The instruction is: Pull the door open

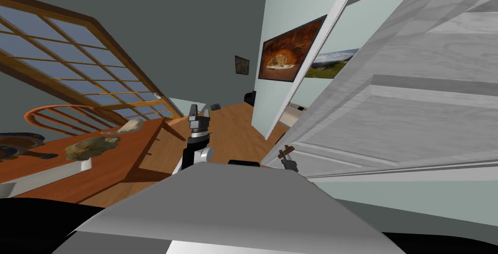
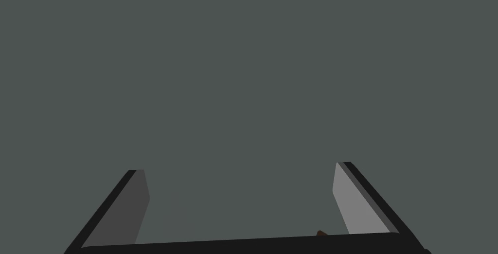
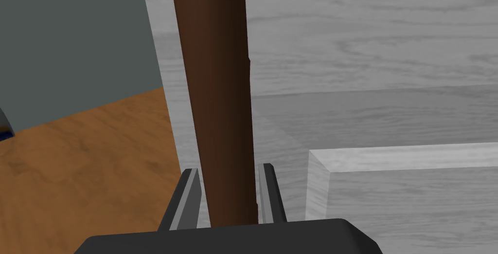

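A pale grey panelled door (image 1: 399,100) stands swung partly open on my right, its free edge near my chest. Its dark brown lever handle (image 1: 287,151) sits low on that edge. My right gripper (image 1: 290,162) is shut on the handle. In the right wrist view the brown handle (image 3: 216,95) runs up between the two fingers (image 3: 187,200), which press its sides, with the door's panel (image 3: 379,81) right behind. My left gripper (image 1: 199,114) is raised in front of me over the floor, open, its fingers (image 2: 355,200) wide apart with nothing between them.
A wooden table (image 1: 102,161) with a white tray (image 1: 44,175) and pale lumps on it stands at my left, a round-backed chair (image 1: 63,117) behind it. The white door frame (image 1: 311,66) and a wall with pictures lie ahead. Wooden floor (image 1: 233,129) runs forward between them.
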